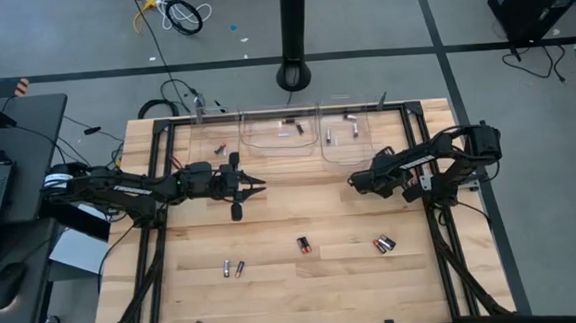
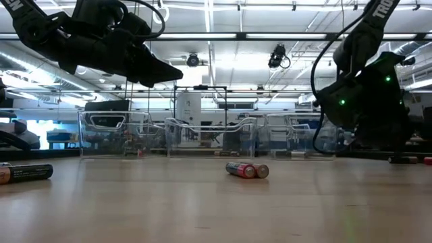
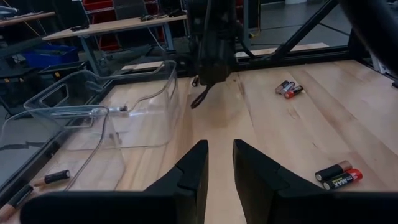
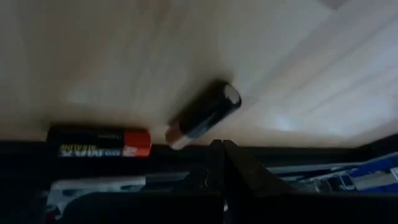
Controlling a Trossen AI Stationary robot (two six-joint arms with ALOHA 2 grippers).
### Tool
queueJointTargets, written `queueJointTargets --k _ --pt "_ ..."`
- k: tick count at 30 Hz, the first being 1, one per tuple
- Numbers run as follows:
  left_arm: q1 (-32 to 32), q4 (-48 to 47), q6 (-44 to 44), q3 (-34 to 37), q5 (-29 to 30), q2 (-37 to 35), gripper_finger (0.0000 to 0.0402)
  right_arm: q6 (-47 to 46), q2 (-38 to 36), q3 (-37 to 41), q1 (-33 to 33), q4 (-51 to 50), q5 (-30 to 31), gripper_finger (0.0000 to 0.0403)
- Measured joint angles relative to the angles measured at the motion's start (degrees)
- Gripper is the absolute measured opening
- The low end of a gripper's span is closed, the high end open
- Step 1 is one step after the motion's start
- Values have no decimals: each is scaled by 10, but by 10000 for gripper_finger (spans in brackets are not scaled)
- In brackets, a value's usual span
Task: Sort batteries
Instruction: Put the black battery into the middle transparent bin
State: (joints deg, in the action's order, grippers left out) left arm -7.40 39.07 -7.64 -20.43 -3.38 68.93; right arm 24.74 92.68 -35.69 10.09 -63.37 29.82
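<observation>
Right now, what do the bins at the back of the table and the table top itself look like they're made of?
The bins look like clear, glossy plastic: the boards and the batteries inside show through the walls, and the rims catch light. The table top looks like pale wood in jointed planks, with visible grain and a smooth, faintly shiny finish, perhaps sealed.

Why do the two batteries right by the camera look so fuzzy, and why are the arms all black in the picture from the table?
Right wrist view: the two batteries lie too near the lens, so they blur. Low view: bright ceiling lights behind turn both arms into dark shapes. High view: even light, soft shadows on the table.
</observation>
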Motion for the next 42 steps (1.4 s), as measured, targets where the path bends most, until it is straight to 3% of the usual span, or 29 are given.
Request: queueJointTargets --k 9,15,24,27,29,33,42 --pt "0 0 2 0 2 0 80 18 0 0 -14 5 -67 7" --pt "0 0 2 0 2 0 80 2 0 -36 -44 -11 -77 7" --pt "0 0 2 0 2 0 80 -74 -1 -129 -96 -74 -135 7" --pt "0 -1 2 0 2 0 80 -125 -10 -146 -108 -80 -193 10" --pt "0 -4 2 0 2 0 80 -173 -18 -147 -110 -77 -234 18" --pt "0 -6 2 0 2 0 80 -262 -23 -146 -105 -87 -248 48" --pt "0 -12 4 0 2 0 80 -290 -24 -103 -47 -75 -249 126"
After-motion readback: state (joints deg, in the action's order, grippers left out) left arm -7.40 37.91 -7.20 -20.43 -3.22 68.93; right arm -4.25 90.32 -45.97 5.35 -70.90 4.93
